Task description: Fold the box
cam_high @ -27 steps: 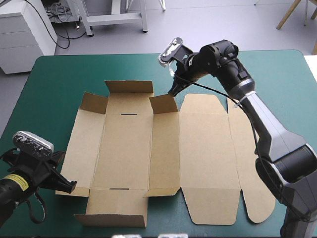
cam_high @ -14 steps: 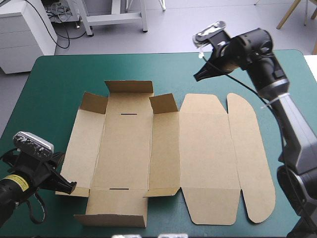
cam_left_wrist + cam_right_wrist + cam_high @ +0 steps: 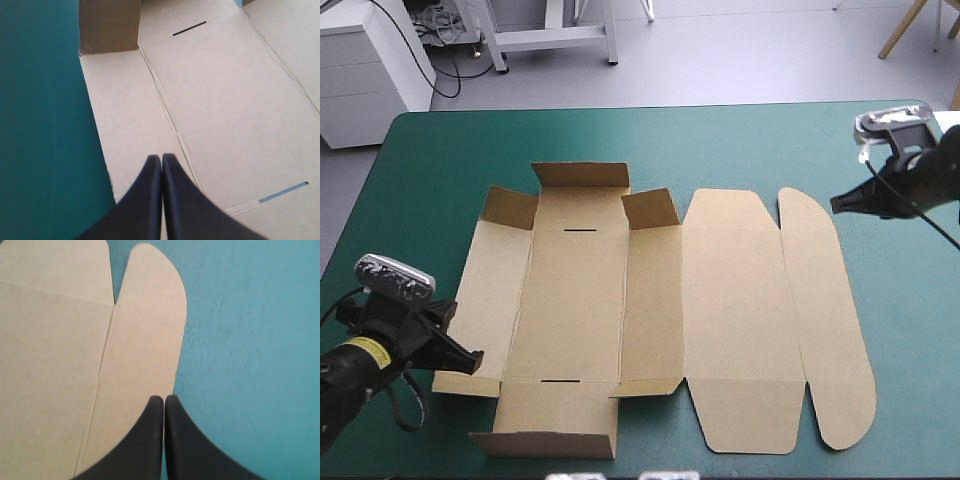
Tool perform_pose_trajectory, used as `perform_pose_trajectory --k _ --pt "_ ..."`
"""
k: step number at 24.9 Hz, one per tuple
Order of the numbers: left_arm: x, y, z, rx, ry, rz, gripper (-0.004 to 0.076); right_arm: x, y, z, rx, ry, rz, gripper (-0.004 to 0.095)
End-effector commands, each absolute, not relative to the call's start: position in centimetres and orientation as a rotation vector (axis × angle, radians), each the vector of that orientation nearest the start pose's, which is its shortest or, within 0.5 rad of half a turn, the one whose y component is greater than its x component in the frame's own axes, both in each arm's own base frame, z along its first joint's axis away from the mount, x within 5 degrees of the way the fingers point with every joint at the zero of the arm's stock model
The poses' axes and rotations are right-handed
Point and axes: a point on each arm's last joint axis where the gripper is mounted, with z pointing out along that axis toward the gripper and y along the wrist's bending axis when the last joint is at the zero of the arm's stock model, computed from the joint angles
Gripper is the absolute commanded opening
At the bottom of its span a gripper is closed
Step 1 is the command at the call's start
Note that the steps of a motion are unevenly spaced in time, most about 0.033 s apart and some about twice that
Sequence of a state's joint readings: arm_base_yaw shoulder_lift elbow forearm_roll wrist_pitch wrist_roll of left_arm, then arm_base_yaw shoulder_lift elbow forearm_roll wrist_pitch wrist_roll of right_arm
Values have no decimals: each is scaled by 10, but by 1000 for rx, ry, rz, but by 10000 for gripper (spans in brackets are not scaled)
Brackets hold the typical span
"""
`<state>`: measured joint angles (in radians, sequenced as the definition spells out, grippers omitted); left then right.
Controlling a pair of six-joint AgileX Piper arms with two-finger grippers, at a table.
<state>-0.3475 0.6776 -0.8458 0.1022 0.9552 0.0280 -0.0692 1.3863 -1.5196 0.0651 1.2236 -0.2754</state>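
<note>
The brown box point(image 3: 720, 300) lies as a cut sheet across the middle of the table. Three flaps at its far left stand raised, and the lid panels with the rounded flap point(image 3: 820, 300) lie flat on the right. My left gripper point(image 3: 470, 357) is shut and empty at the box's near left corner. In the left wrist view its tips point(image 3: 161, 159) sit over the left side panel point(image 3: 130, 130). My right gripper point(image 3: 838, 205) is shut and hovers just right of the rounded flap, near the table's right edge. In the right wrist view its tips point(image 3: 164, 399) are at that flap's edge point(image 3: 145, 340).
Teal-green cover point(image 3: 760, 140) shows between the box and the table's far edge, and a strip point(image 3: 910, 330) runs along the right of the box. Two slots point(image 3: 582, 231) are cut in the box's base panel.
My right arm has swung from the raised flap at the box's far side out to the table's right edge. My left gripper has edged slightly toward the box's corner.
</note>
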Motion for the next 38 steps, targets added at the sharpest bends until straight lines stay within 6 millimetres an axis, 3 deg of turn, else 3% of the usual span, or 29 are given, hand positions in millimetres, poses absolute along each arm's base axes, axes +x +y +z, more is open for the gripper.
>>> perform_pose_trajectory --k 1,7,12,20,24,28,31,34,38 --pt "126 -39 362 417 2205 -69 -10 249 -19 406 -225 2486 -43 -14" --pt "156 -50 348 444 2324 -53 -10 220 -12 376 -212 2514 34 -14" --pt "182 -59 356 453 2362 -39 -1 197 -3 362 -216 2475 118 -14" --pt "229 -75 378 497 2410 -12 12 165 1 360 -221 2410 109 -14" --pt "248 -71 383 489 2489 -96 12 153 2 362 -218 2365 96 -14" --pt "264 -40 375 530 2626 -431 12 149 2 361 -217 2353 92 -14" --pt "276 11 372 215 2597 -551 12 150 2 362 -213 2338 87 -14" --pt "274 63 369 22 2561 -525 12 151 2 363 -212 2324 84 -14" --pt "259 116 364 -305 2581 -388 10 152 2 365 -207 2303 77 -14"
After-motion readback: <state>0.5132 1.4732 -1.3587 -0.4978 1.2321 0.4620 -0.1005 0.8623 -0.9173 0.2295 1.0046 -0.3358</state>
